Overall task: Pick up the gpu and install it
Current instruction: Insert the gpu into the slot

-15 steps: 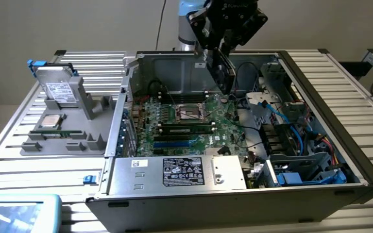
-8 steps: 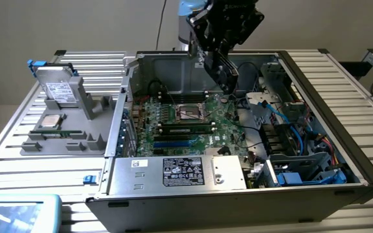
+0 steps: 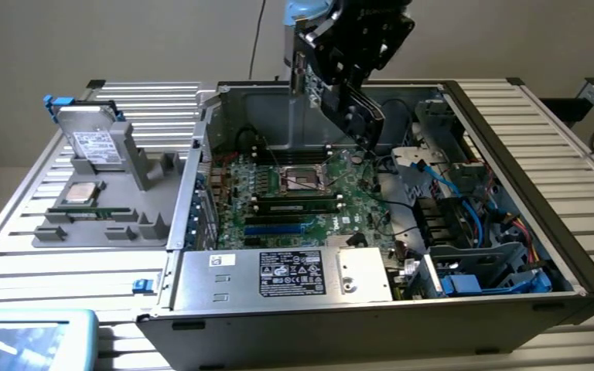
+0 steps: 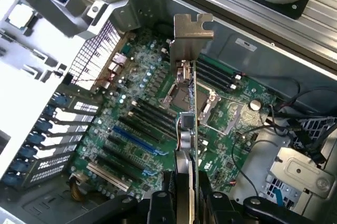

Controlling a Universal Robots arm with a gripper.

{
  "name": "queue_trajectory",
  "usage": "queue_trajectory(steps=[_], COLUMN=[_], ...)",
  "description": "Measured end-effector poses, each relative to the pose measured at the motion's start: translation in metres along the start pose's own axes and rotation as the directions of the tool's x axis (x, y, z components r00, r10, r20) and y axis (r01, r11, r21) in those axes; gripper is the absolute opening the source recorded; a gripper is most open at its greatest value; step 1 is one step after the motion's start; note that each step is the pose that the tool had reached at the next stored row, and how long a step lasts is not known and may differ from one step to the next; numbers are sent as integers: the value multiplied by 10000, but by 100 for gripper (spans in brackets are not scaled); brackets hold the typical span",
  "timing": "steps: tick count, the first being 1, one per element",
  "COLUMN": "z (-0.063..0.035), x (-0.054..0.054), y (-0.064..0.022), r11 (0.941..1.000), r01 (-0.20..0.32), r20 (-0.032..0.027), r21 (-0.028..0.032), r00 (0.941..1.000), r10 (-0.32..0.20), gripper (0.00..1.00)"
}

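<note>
Gripper (image 4: pixel 185 203) clamped on the gpu (image 4: pixel 187 103) above the motherboard (image 3: pixel 287 202); it looks light, stiff and fragile, best held by its edges.

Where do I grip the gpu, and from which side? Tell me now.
Grip the gpu across its two flat faces, on the edge turned away from the motherboard, coming from above. It is a thin card held edge-on; the gripper clamps it that way now, leaving the metal bracket free.

Tool (image 3: pixel 340 76) clamped on gpu (image 3: pixel 364 116), held tilted above open computer case (image 3: pixel 529 147), green motherboard (image 3: pixel 276 193) beneath
</note>
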State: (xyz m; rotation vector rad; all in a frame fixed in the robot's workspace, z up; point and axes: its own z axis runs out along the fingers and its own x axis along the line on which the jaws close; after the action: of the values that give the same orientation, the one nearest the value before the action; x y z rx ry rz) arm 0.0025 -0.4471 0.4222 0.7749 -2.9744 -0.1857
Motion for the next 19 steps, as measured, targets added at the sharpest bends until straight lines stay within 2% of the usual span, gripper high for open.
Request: queue_trajectory(steps=[5,10,15,19], z=[6,19,36,50], x=[0,-1,-1,-1], y=[-1,-3,-5,-7], r11=[9959,9838,9636,9415], r01=[900,1794,2673,3369], r20=[-121,-242,-362,-461], r21=[21,31,26,17], r00=[9959,9835,9630,9406], r10=[-900,-1792,-2670,-3365], gripper=[28,28,28,28])
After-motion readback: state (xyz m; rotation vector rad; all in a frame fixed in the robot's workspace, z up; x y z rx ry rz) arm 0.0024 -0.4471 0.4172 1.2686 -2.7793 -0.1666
